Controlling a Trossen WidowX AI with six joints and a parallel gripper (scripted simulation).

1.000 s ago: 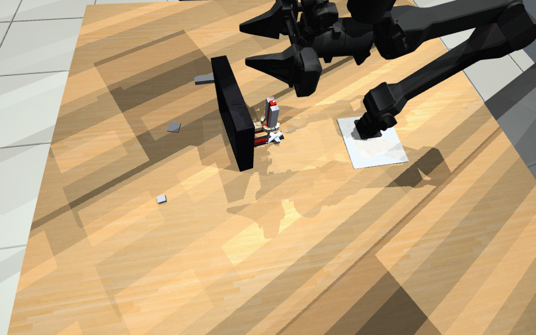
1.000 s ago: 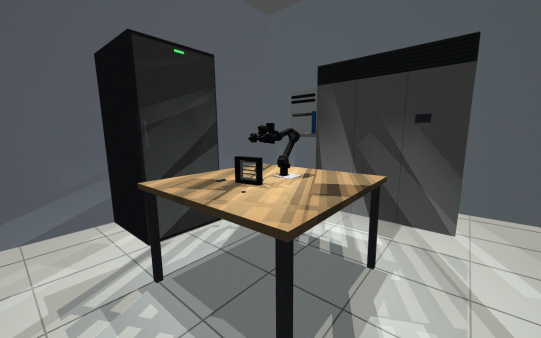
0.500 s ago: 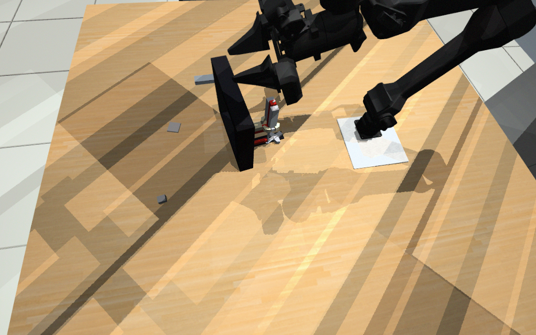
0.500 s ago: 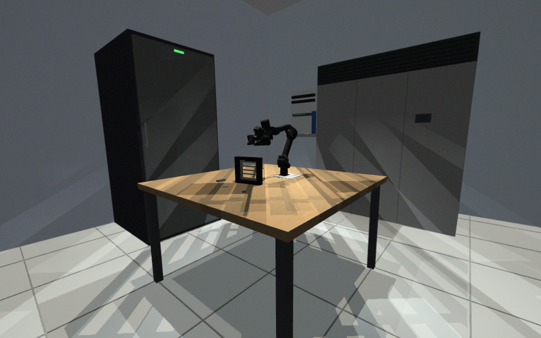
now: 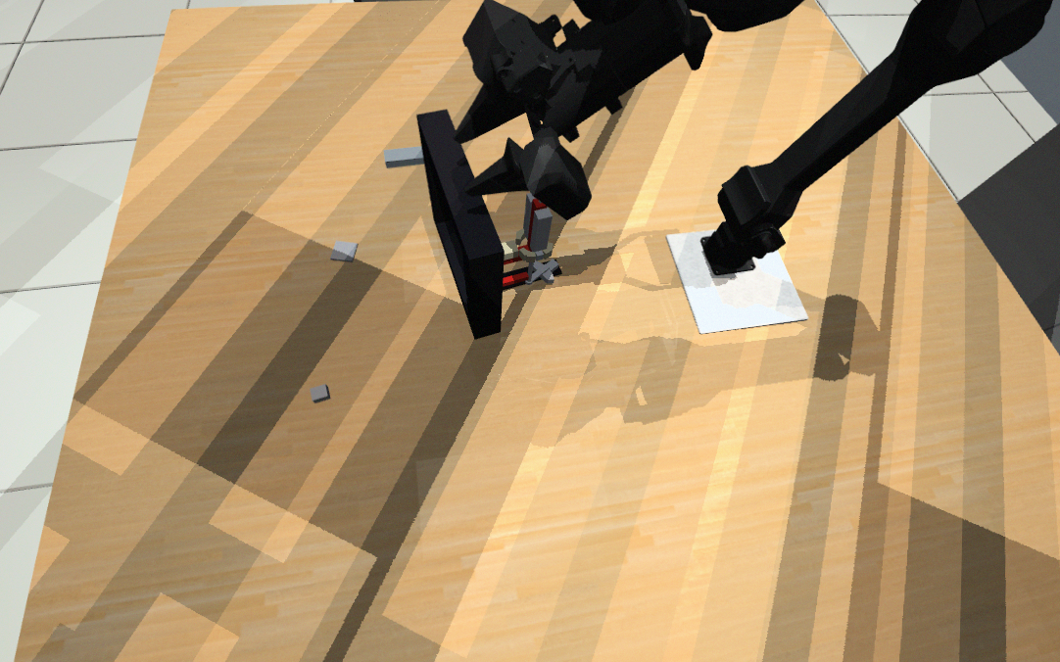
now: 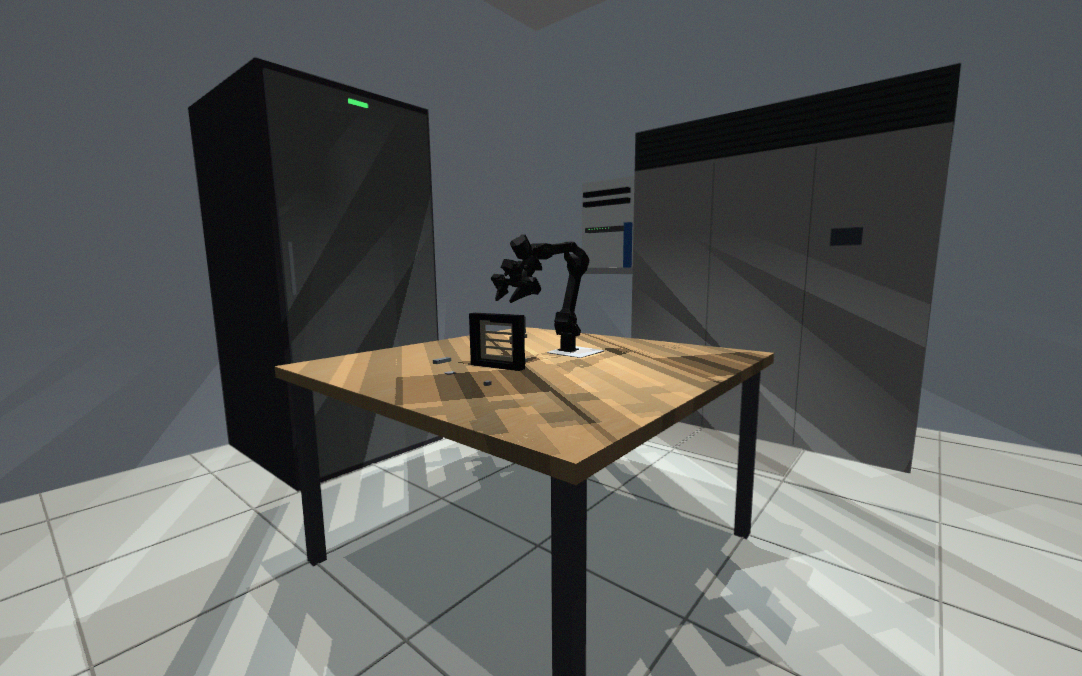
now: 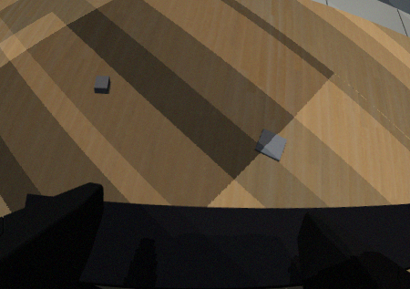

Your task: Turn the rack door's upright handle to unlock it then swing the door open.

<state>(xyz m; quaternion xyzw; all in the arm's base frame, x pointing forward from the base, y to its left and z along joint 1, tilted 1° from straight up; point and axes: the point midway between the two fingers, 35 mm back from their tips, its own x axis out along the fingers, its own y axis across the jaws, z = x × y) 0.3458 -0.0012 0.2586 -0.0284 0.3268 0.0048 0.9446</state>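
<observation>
A black upright frame [image 5: 486, 292] [image 6: 474, 344] [image 7: 205, 224] stands on the table [image 5: 682, 534]. The grey and red handle [image 5: 540, 230] is upright on the arm's side of the frame, above red and cream parts. The door's panel is hard to make out, so its angle cannot be told. My gripper [image 5: 465, 164] [image 6: 506, 298] [image 7: 203, 214] is open and empty, tilted downward. In the exterior view it hangs above the frame with a gap between. Its near finger body overlaps the top of the handle in the top view. The handle does not show in the wrist view.
A flat grey piece [image 5: 343, 251] [image 7: 271, 145] and a small grey block [image 5: 319, 394] [image 6: 486, 382] [image 7: 102, 84] lie beyond the frame. A long grey bar [image 5: 404, 157] [image 6: 442, 361] lies near its far end. The arm stands on a white plate [image 5: 752, 312].
</observation>
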